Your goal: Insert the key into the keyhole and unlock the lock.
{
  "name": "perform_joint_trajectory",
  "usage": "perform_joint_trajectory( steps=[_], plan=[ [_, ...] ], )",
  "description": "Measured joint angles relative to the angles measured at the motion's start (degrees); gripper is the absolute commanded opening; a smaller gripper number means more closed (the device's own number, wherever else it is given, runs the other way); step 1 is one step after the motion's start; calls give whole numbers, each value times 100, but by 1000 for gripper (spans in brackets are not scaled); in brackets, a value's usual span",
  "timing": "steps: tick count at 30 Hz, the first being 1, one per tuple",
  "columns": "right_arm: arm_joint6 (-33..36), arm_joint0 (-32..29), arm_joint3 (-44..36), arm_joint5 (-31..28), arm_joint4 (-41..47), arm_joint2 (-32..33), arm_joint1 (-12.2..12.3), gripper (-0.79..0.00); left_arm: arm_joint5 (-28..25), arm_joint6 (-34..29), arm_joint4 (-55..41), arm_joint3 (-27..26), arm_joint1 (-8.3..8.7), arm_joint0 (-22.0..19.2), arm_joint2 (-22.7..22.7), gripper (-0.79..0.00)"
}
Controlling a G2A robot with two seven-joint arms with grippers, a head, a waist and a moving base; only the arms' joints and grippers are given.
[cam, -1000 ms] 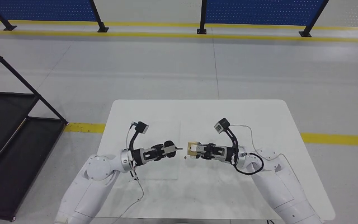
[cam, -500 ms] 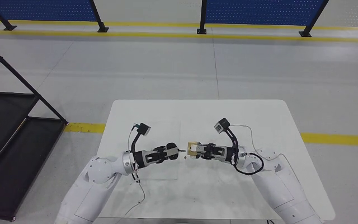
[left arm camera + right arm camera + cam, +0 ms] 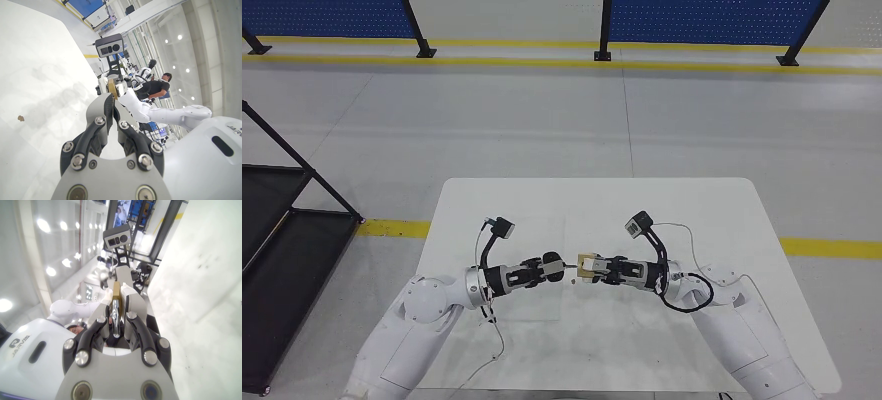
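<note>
- Far left, on the floor: black rack [image 3: 282, 230], well apart from the tabletop [image 3: 692, 210].
- Left of the tabletop's centre: left gripper [image 3: 553, 266], its fingers [image 3: 108, 106] pinched narrow on the key [image 3: 563, 266]. The key shows as a thin sliver pointing right.
- Centre: the key's tip lies just beside the brass padlock [image 3: 586, 266]. Touching or apart, cannot tell. From the left wrist, the padlock's edge sits right past the fingertips.
- Right of centre: right gripper [image 3: 594, 267], fingers [image 3: 130, 294] clamped on the padlock's body from both sides. The chrome shackle [image 3: 115, 317] runs back between them toward the wrist.
- Both grippers face each other tip to tip, roughly level.
</note>
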Motion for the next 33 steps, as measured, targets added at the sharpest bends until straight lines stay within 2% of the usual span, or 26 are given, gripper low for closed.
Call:
perform_joint_trajectory(
  steps=[20,29,33],
  plan=[
    [0,0,0,0,0,0,0,-785,47,43,-13,72,30,-129,136,-785],
    [0,0,0,0,0,0,0,-785,64,-18,-152,-106,146,227,-467,-785],
    [0,0,0,0,0,0,0,-785,193,-151,-379,-156,159,298,-509,-785]
  ],
)
